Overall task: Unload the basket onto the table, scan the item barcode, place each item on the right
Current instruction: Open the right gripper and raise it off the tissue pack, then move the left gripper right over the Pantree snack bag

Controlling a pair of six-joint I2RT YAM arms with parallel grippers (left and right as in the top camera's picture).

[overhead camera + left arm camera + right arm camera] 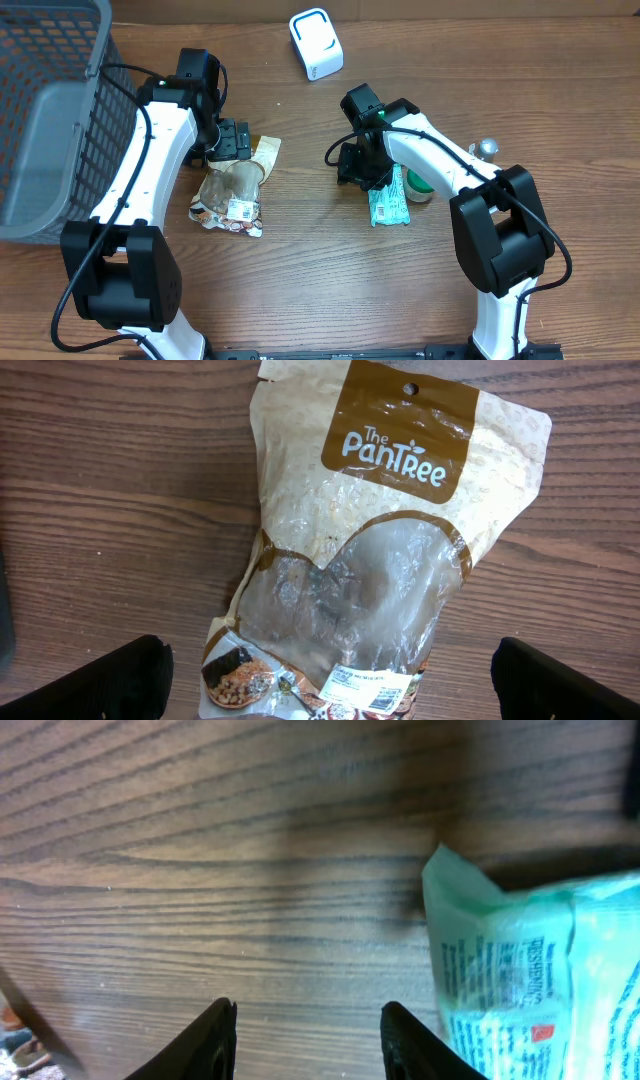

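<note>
Tool states first: my left tool (325,680) stands spread wide above the Pantree snack pouch (375,550), its two dark fingertips (95,680) showing only at the lower corners of the wrist view, well clear of the pouch's edges. My right tool (305,1045) is parted with bare wood between its tips, grasping nothing; the green packet (540,980) lies just beside it to one side, apart from both fingers. On the table (300,300), the near edge carries only the two arm bases, with open wood between them. At mid-depth the pouch lies flat under my left tool, a white label (241,210) at its near end; the green packet (388,200) lies under my right arm, and bare wood separates the two. A grey mesh basket (50,130) bounds the left side. Farthest, a white device (316,43) stands near the far edge.
</note>
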